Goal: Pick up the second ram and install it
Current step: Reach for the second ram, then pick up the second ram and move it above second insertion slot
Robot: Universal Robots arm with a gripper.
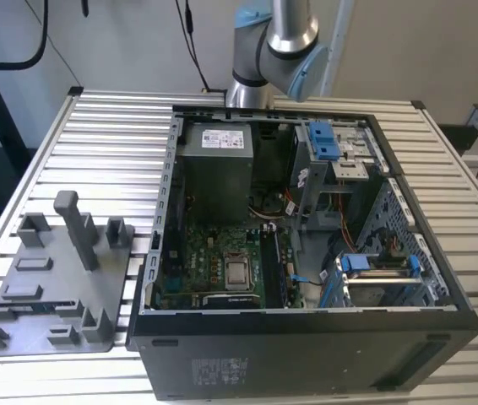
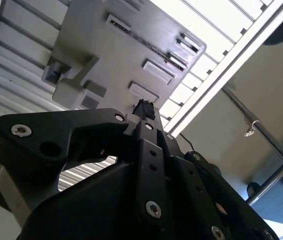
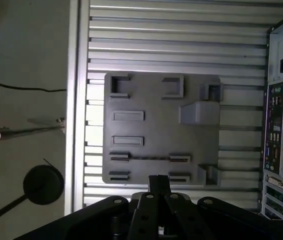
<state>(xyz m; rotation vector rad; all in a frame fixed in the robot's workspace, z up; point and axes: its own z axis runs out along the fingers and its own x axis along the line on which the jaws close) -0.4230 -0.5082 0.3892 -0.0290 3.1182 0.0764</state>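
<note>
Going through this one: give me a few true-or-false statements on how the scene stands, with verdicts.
1. The computer case is open at the top, with its board showing. True.
2. The second ram is held in the gripper. False: it lies in the grey holder tray, apart from the gripper.
3. The holder tray sits at the exterior view's right of the case. False: it sits at the exterior view's left of it.
4. The tray and the case both rest on the slatted table. True.
</note>
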